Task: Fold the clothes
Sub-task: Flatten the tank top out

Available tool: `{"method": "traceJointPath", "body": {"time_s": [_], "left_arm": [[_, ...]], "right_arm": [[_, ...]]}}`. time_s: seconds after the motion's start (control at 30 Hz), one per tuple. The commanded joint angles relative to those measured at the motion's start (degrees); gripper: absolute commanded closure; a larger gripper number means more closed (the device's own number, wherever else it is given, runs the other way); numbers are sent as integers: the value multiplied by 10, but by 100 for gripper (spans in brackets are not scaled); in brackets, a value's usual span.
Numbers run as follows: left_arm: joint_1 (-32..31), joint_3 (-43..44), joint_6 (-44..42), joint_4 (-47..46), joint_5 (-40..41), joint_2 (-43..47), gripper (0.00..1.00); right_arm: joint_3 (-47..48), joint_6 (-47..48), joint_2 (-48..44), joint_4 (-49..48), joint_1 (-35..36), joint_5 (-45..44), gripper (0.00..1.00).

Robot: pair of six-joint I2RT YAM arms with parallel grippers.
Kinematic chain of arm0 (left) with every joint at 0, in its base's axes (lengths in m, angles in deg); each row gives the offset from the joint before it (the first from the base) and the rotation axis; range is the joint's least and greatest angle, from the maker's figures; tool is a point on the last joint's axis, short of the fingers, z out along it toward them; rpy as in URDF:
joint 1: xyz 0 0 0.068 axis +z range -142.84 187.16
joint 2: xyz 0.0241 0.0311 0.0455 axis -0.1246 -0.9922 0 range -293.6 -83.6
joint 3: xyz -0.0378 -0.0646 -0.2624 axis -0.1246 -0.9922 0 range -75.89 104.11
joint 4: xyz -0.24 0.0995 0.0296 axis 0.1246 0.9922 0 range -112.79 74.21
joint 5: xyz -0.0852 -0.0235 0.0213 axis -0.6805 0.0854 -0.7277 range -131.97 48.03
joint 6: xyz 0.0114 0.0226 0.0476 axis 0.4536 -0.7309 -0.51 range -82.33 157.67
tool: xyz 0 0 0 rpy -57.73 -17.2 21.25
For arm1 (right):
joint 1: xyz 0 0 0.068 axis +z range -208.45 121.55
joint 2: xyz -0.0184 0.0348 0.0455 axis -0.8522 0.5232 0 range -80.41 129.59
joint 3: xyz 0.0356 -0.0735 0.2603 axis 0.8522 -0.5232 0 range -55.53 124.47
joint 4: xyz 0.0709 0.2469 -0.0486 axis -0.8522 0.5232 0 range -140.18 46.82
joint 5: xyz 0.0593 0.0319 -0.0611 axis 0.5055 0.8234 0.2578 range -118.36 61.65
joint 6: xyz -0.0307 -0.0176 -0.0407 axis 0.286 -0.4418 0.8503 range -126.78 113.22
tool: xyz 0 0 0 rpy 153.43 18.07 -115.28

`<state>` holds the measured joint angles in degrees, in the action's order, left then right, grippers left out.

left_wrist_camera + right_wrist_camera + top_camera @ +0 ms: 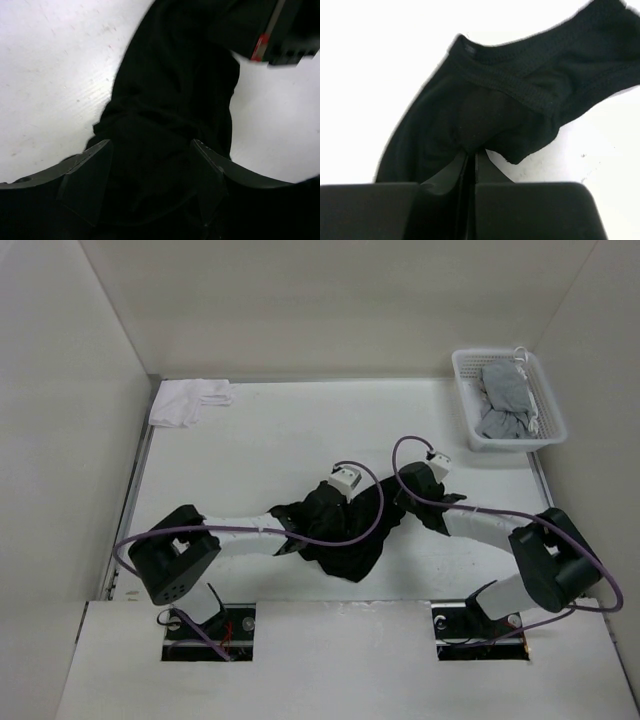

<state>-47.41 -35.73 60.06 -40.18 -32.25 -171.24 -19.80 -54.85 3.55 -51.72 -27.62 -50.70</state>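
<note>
White table (260, 440): arms (240, 538) angled inward, L end effector (150, 150) spread over tee (170, 90), R end effector (471, 152) pinching it.

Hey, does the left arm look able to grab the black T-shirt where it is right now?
Probably yes. The left end effector stands open right over the black T-shirt, with fabric between its fingers and nothing in the way. The right end effector is shut on another fold.

T-shirt (350, 552) mid-table (270, 440); basket (461, 400) far right, cloth (190, 400) far left
</note>
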Motion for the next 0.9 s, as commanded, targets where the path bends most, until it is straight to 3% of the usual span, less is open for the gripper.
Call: {"method": "traceJointPath", "body": {"time_s": [0.0, 0.03, 0.2, 0.3, 0.47, 0.67, 0.77, 0.87], "left_arm": [[-7, 28, -27, -30, -43, -40, 39], [-8, 33, -30, -31, -44, -48, 40], [-13, 45, -20, -31, 7, -52, 86], [-11, 14, -2, -41, 33, 33, 93], [27, -38, 34, -8, 67, 268, 96], [57, -54, 71, 56, 100, 457, 96], [28, -44, 72, 96, 131, 553, 96], [4, -32, 57, 110, 153, 585, 96]], "right_arm": [[9, 28, -55, -65, -4, -44, 98], [14, 47, -81, -64, -4, -58, 98], [27, 86, -171, -35, -4, -67, 98], [29, 109, -226, -32, -4, -71, 99], [99, 172, -349, 31, 25, -78, 99], [208, 223, -421, 117, 118, -117, 98], [291, 275, -441, 137, 261, -199, 98], [329, 323, -437, 121, 360, -267, 98]]}}
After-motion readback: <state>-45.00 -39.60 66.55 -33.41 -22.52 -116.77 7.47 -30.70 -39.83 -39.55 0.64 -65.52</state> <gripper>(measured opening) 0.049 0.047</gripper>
